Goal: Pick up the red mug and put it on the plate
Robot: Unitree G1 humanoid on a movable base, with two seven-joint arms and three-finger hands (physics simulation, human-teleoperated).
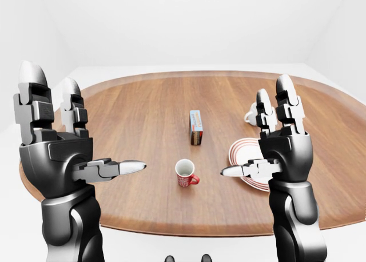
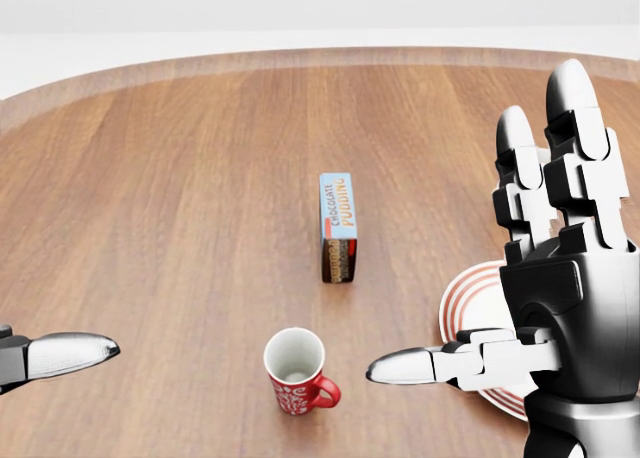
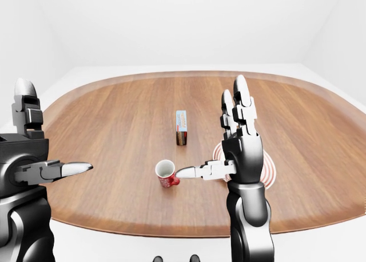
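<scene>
Robot hands, left hand point(image 1: 57, 153) and right hand point(image 1: 283, 147), are raised with fingers spread, holding nothing. Between them the red mug point(image 2: 297, 372) stands upright on the wooden table point(image 1: 131, 119), left of the red-striped plate point(image 1: 243, 156). Beyond stands a chocolate pudding box point(image 2: 338, 227). Approach step; next, reach for the mug.

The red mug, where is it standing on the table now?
In the head view the red mug stands low in the middle, on the wooden table, below the pudding box and left of the striped plate, apart from both.
</scene>
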